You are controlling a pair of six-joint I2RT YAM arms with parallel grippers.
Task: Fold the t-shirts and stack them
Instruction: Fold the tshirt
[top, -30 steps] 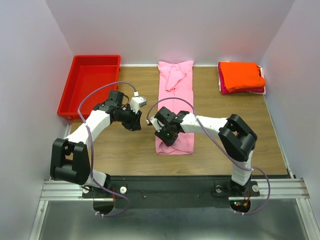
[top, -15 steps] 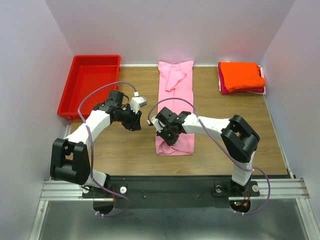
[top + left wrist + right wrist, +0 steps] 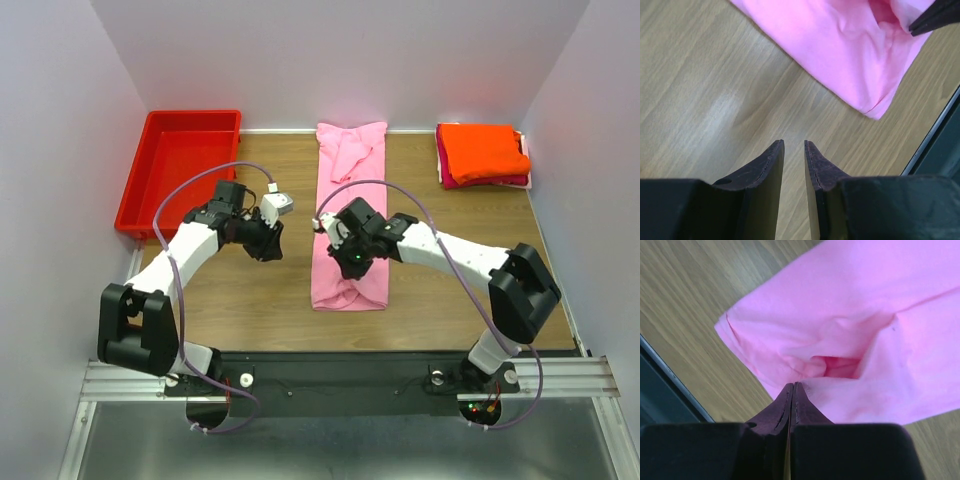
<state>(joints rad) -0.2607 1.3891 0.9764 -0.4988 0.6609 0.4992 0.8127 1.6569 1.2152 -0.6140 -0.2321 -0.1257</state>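
Now | step: folding light pink t-shirt (image 3: 350, 225), lying lengthwise mid-counter, left of orange t-shirt (image 3: 483, 150) | right gripper (image 3: 792, 390) clenched on its near hem | left gripper (image 3: 793, 150) released, beside | next: carry hem away

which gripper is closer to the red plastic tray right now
Left. The left gripper hangs just right of the red plastic tray; the right gripper is farther right, over the light pink t-shirt.
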